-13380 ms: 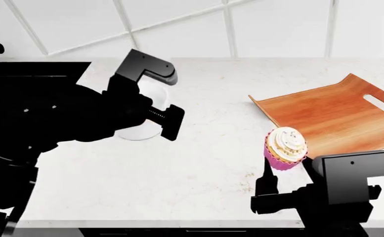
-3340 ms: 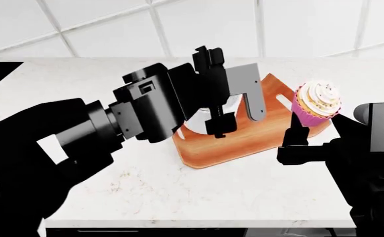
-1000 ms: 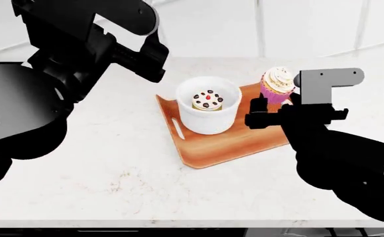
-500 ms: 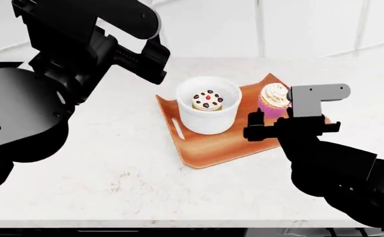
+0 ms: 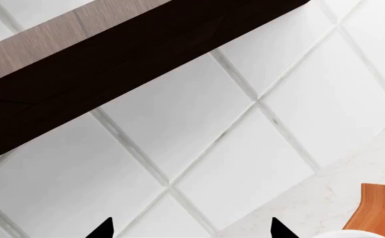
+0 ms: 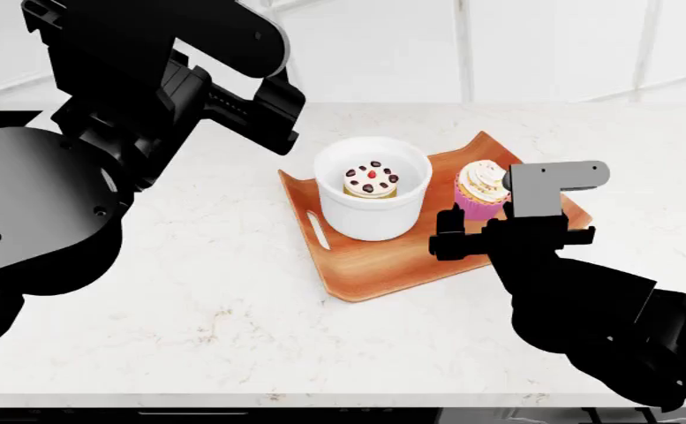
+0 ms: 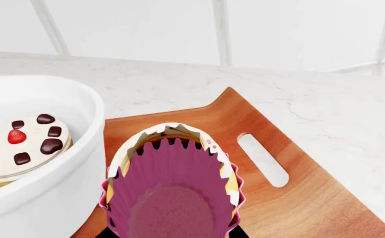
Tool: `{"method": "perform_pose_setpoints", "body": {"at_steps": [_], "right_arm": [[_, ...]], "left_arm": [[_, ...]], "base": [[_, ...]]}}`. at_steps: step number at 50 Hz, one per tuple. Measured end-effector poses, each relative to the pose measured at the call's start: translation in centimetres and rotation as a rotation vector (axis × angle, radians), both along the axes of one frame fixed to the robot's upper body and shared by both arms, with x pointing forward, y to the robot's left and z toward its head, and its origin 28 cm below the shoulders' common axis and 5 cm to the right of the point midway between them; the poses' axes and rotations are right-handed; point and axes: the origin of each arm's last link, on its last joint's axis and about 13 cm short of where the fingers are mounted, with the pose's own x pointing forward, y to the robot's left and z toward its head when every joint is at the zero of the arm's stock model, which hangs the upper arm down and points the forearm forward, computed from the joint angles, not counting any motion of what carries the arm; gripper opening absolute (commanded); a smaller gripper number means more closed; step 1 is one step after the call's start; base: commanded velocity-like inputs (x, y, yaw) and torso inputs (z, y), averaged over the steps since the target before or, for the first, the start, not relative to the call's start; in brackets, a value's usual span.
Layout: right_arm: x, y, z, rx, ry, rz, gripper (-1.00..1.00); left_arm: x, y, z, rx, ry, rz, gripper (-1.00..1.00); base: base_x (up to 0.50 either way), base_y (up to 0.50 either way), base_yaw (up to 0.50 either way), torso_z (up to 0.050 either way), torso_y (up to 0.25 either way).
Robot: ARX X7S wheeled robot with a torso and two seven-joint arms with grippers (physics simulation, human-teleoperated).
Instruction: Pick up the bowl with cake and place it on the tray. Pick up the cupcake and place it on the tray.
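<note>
The white bowl with the cake stands on the orange-brown tray, at its left half. My right gripper is shut on the pink-wrapped cupcake and holds it low over the tray's right half, beside the bowl. I cannot tell whether it touches the tray. In the right wrist view the cupcake fills the jaws of the gripper, with the bowl, the cake and the tray around it. My left gripper is raised left of the bowl, and the left wrist view shows it open and empty.
The tray lies on a white marble counter backed by a white tiled wall. The left wrist view faces the wall tiles under a dark cabinet, with a tray corner at its edge.
My right gripper has lowered the cupcake from above the tray's far edge down towards the tray beside the bowl. The left arm has barely moved.
</note>
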Motion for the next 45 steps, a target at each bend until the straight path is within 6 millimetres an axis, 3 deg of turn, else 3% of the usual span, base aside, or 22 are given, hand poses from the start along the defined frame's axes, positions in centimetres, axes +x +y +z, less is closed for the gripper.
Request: {"method": "perform_pose_setpoints", "body": {"at_steps": [44, 45], "right_arm": [[0.4, 0.1, -1.5, -0.004, 0.038, 0.008, -1.0], [0.4, 0.1, -1.5, -0.004, 0.039, 0.008, 1.0]], "left_arm": [[0.0, -0.1, -0.4, 0.009, 0.004, -0.009, 1.0], [0.0, -0.1, -0.4, 0.009, 0.005, -0.009, 1.0]], "base": [[0.0, 0.0, 0.0, 0.0, 0.0], [0.0, 0.0, 0.0, 0.0, 0.0]]}}
